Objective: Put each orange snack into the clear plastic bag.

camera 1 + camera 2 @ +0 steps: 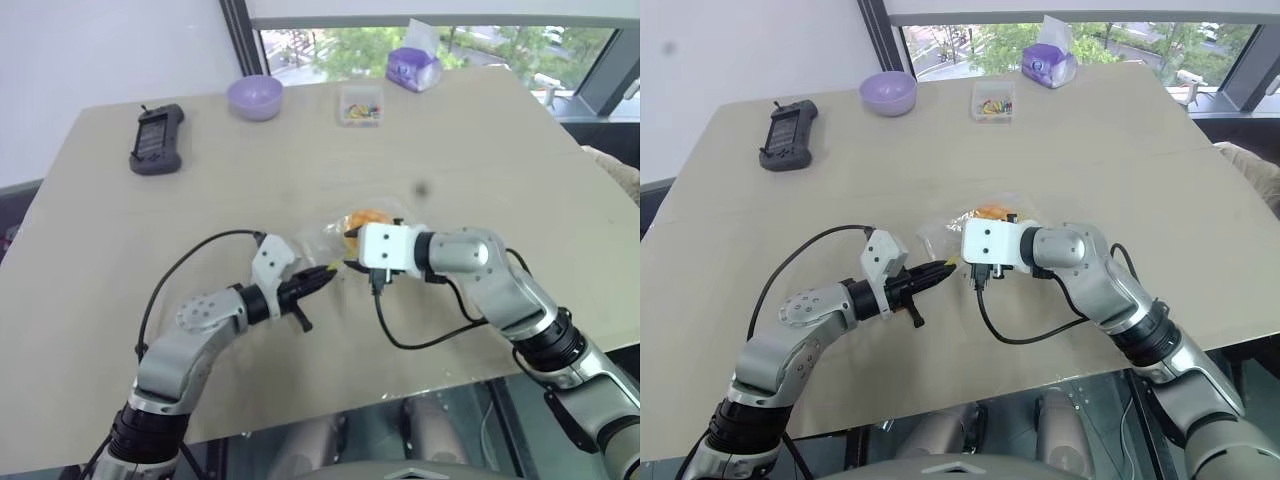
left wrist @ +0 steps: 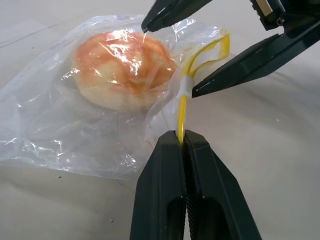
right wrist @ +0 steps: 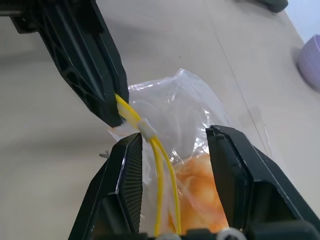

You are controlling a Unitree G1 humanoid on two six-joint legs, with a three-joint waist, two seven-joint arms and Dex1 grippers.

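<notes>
Left wrist view shows the orange snack already inside the clear plastic bag on the table; the left gripper pinches the yellow band, probably to steady the mouth; the right gripper stands half open around the band, holding nothing; other snacks I cannot make out.

The round, domed orange-yellow bun lay inside the crinkly transparent plastic bag on the beige table. Relative to the bag, the black handheld controller lay far behind to the left, the round purple bowl behind, and the small clear box directly behind.
</notes>
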